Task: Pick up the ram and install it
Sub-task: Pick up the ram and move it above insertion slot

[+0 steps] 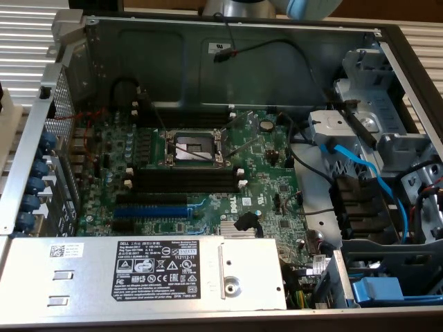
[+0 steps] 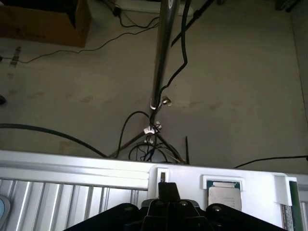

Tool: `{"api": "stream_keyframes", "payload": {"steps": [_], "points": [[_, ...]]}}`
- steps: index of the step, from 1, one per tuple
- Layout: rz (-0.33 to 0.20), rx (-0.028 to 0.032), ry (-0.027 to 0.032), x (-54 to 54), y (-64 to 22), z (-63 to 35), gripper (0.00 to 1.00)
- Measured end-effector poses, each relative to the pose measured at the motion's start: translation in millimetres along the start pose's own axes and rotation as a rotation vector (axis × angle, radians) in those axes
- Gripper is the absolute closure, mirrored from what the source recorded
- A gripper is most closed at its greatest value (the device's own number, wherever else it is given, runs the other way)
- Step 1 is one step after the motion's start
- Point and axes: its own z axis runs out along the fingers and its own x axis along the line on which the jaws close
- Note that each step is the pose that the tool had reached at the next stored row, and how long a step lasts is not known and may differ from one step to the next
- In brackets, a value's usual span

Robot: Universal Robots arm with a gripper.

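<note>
Bare floor (image 2: 72, 86) shows beyond the white tray (image 2: 257, 192), where the clenched pincer (image 2: 167, 191) hangs just short of what seems the ram (image 2: 162, 176), standing end-on in a notch at its twelve o'clock.

The open computer case (image 1: 235, 41) is viewed steeply from close above, with the motherboard (image 1: 208, 166) centred. From behind the gripper (image 2: 168, 191), the distant floor (image 2: 240, 96) is faced. A ribbed metal surface (image 1: 21, 31) is shared by both views.

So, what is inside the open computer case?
Green motherboard, black memory slots, blue slot, labelled power supply, blue cables. Whatever lies under the power supply is covered.
</note>
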Motion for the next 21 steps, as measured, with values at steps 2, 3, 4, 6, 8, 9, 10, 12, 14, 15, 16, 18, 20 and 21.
{"api": "stream_keyframes", "payload": {"steps": [2, 3, 4, 6, 8, 9, 10, 12, 14, 15, 16, 18, 20, 21], "points": [[0.0, 0.0001, 0.0, 0.1, -0.1, 0.1, 0.9], [0.0, 0.0017, 0.0002, 0.2, -0.1, 0.0, 0.9], [-0.001, 0.0078, 0.0006, 0.2, -0.1, 0.0, 0.9], [-0.002, 0.0423, 0.0036, 0.2, -0.2, 0.1, 0.9], [-0.002, 0.076, 0.008, 0.2, -0.2, 0.1, 0.9], [-0.002, 0.0868, 0.0091, 0.4, -0.3, 0.1, 0.9], [-0.003, 0.0992, 0.0103, 0.4, -0.4, 0.3, 0.9], [-0.003, 0.1165, 0.0115, 0.9, -0.9, 0.9, 0.9], [-0.004, 0.1294, 0.0124, 1.1, -1.9, 1.9, 0.9], [-0.004, 0.1339, 0.0126, 1.2, -2.7, 2.7, 0.9], [-0.004, 0.1372, 0.013, 1.2, -3.3, 3.3, 0.9], [-0.004, 0.143, 0.0133, 1.5, -5.2, 5.2, 0.9], [-0.004, 0.1453, 0.0135, 1.9, -7.7, 7.4, 0.9], [-0.004, 0.147, 0.0136, 2.0, -8.5, 8.7, 0.9]]}}
